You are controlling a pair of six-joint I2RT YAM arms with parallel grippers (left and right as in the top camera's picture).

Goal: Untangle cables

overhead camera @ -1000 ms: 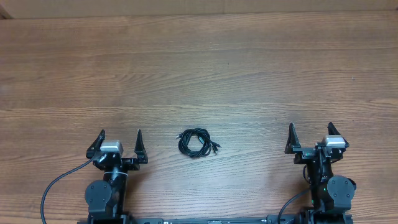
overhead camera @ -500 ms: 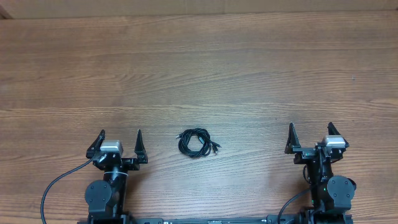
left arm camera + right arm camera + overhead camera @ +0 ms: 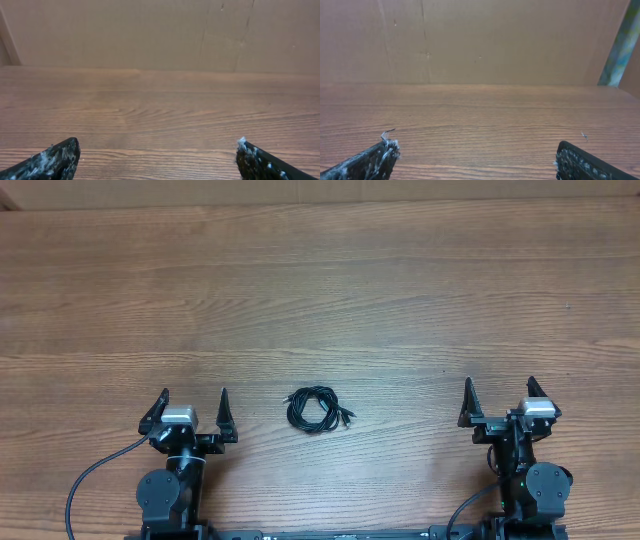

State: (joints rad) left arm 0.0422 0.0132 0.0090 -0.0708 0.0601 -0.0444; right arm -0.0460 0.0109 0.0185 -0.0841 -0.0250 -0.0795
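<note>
I'm black nearly all over, with round joint housings on my left arm [image 3: 165, 490] and right arm [image 3: 535, 485]. My left gripper [image 3: 193, 394] and right gripper [image 3: 500, 382] each carry a silver-grey block [image 3: 178, 417] and pointed, tapering fingers [image 3: 55, 159] flecked white. A thin black cable [image 3: 90, 475] loops off each gripper.

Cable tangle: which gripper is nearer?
Left. The left gripper is open, a short gap to the left of the cables. The right gripper, also open, sits clearly farther off on their right. Neither touches them.
</note>
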